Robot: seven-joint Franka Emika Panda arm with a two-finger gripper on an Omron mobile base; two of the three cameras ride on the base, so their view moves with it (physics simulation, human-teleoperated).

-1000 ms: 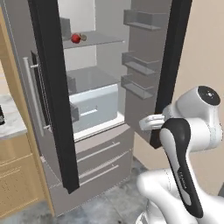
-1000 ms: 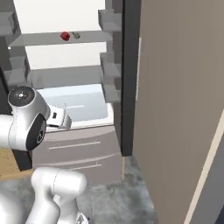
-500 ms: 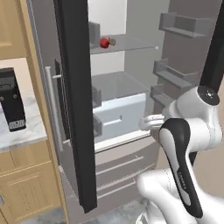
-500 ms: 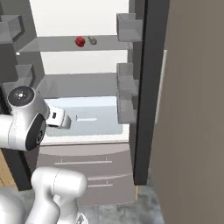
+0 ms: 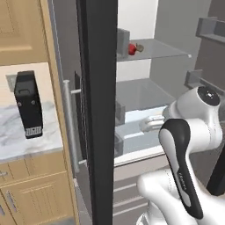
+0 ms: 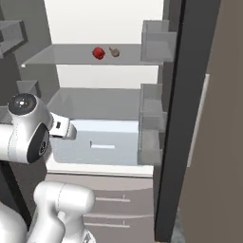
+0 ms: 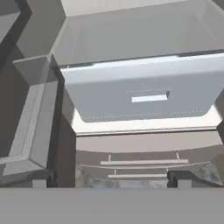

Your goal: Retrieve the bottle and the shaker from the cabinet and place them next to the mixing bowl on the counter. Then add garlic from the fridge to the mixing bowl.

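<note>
The fridge [image 5: 99,110] stands open in front of me, its dark grey door edge-on in the left base view with the silver bar handle [image 5: 70,127]. On the upper glass shelf [image 6: 61,56] lies the small brownish garlic [image 6: 114,52] [image 5: 139,46] beside a red fruit [image 6: 98,52]. My gripper [image 7: 109,179] is open and holds nothing. It hangs in front of the pale drawer [image 7: 140,94], well below the garlic shelf. A strip of the white marble counter [image 5: 13,140] shows at the left. The bottle, shaker and mixing bowl are out of view.
A black boxy appliance [image 5: 28,105] stands on the counter left of the fridge. Grey door bins [image 6: 153,114] line the right door [image 6: 190,118]. A lower grey freezer drawer [image 7: 144,148] sits under the pale drawer. A tan panel [image 6: 223,142] closes off the right.
The whole picture has shifted and the fridge inside has grown larger, so the base has driven closer. The gripper stays open in front of the pale drawer.
</note>
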